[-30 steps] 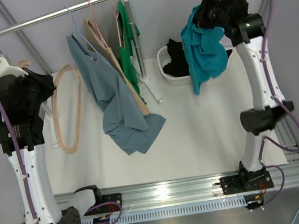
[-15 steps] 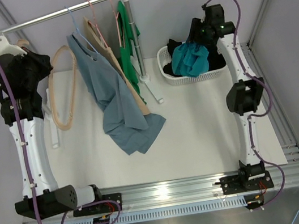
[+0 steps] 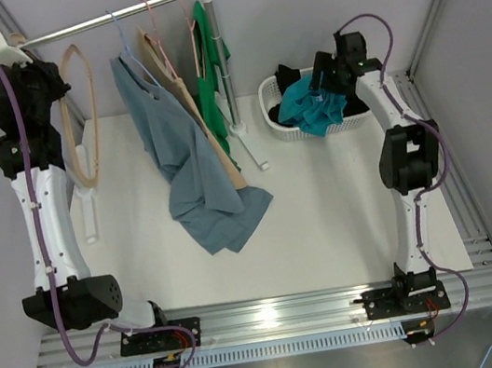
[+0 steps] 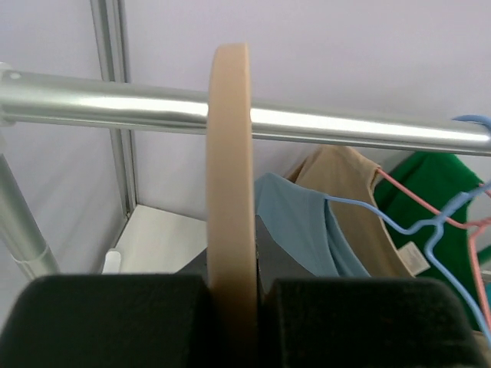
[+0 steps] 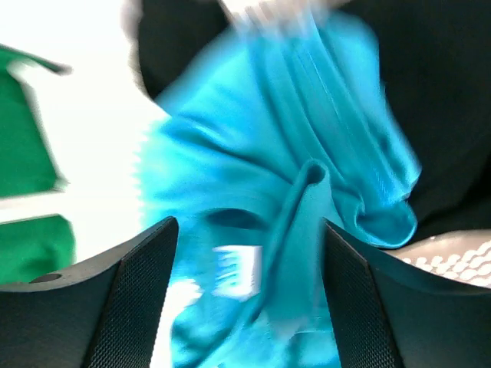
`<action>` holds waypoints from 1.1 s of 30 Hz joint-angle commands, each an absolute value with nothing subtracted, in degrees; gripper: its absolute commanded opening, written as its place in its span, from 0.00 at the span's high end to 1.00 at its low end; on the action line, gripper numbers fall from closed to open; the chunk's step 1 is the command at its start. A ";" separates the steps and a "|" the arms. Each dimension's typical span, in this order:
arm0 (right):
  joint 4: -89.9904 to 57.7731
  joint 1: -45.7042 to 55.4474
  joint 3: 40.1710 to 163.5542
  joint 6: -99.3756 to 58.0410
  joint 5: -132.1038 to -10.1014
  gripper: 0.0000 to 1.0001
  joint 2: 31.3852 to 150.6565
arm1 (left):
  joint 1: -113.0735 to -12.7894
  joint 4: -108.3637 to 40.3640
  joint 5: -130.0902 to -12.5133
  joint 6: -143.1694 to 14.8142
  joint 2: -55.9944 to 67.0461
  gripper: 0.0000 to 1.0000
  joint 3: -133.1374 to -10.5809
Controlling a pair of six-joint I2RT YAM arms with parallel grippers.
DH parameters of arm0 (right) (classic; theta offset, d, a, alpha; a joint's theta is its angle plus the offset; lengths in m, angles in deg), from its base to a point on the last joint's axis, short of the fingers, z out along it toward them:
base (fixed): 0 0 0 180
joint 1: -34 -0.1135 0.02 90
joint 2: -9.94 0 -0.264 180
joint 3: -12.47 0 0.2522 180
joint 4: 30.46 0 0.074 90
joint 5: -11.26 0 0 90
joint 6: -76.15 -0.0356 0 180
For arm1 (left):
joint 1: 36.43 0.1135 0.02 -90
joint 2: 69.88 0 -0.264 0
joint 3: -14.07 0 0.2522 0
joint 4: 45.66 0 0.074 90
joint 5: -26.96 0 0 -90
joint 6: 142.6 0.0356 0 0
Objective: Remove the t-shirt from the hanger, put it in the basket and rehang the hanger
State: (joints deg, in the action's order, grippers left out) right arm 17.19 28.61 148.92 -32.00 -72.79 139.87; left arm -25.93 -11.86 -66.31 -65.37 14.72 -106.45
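The teal t-shirt (image 3: 313, 105) lies bunched in the white basket (image 3: 268, 107), off any hanger. Directly over it, my right gripper (image 3: 329, 71) is open; in the right wrist view the teal t-shirt (image 5: 307, 222) fills the gap between the spread fingers of the right gripper (image 5: 249, 284) and is not pinched. The bare tan hanger (image 4: 230, 192) is clamped in my left gripper (image 4: 234, 307), which is shut on it. That hanger rises just in front of the metal rail (image 4: 345, 130). From above, the left gripper (image 3: 16, 52) sits at the rail's left end.
On the rail (image 3: 96, 22) hang a grey-blue shirt (image 3: 191, 165), a tan one and a green one (image 3: 211, 86) on wire hangers. Dark clothes (image 3: 285, 78) lie in the basket too. The rack's upright post (image 3: 220, 56) stands between rack and basket.
My right arm dropped from high up down to the basket and opened, letting the teal t-shirt fall into it. My left arm lifted the tan hanger up toward the rail.
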 commanded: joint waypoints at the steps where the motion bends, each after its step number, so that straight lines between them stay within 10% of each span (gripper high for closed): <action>1: 3.88 27.15 147.00 -27.31 -73.73 0.23 128.53 | -23.34 -18.00 -70.23 -63.49 15.72 0.99 -108.07; 13: -11.86 25.65 137.18 -21.59 -71.63 0.01 117.35 | -19.03 -24.68 -80.80 -67.09 22.05 0.99 -110.35; 28: -19.96 23.80 121.06 -20.71 -67.41 0.01 103.55 | -17.10 -17.49 -72.55 -68.33 29.09 0.99 -119.40; 33: -18.64 23.72 121.15 -20.27 -67.05 0.00 102.58 | -17.01 -13.44 -69.19 -68.68 27.33 0.47 -120.71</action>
